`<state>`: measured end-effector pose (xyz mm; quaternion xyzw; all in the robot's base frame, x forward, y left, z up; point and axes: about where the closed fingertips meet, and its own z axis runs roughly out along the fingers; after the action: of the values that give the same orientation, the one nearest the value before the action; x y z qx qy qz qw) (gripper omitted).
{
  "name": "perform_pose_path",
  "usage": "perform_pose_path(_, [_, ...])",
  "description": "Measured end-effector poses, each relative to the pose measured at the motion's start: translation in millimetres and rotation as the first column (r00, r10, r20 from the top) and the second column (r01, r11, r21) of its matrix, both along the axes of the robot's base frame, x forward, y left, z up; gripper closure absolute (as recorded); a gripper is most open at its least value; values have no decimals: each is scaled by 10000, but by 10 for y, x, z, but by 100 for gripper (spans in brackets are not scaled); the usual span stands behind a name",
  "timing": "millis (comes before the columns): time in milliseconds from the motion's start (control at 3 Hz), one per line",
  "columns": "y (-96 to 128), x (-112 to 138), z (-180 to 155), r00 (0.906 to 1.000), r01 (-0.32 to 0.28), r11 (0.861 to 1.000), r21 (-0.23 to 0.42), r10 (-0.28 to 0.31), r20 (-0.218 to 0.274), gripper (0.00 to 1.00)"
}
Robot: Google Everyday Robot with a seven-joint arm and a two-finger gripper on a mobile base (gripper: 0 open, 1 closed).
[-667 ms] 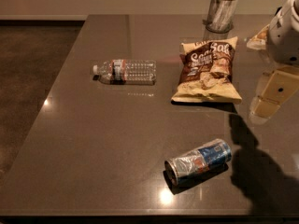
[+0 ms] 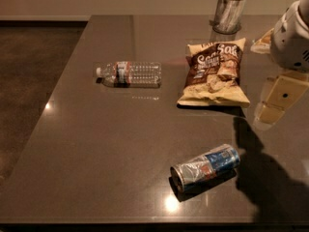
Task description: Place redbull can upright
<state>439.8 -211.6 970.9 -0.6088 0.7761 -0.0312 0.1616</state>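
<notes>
The redbull can (image 2: 206, 167) lies on its side near the front edge of the dark table (image 2: 96, 149). It is blue and silver, and its silver end points to the front left. My gripper (image 2: 277, 100) hangs above the table at the right edge of the view, behind and to the right of the can and apart from it. It holds nothing. Its shadow falls on the table just to the right of the can.
A clear plastic water bottle (image 2: 129, 74) lies on its side at the middle left. A brown and cream chip bag (image 2: 215, 72) lies flat behind the can. A clear cup (image 2: 228, 12) stands at the back. The table's left edge drops to the floor.
</notes>
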Motion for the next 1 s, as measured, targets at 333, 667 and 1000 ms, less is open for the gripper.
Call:
perform_pose_path(333, [45,31,-75,9998,-165,9995,284,169,-126,0])
perform_pose_path(667, [202,-61,-118,9964,-821,9960,344,827,-168,0])
perform_pose_path(1000, [409,-289,-194,9823,-1857,9825,154,1860,-236,0])
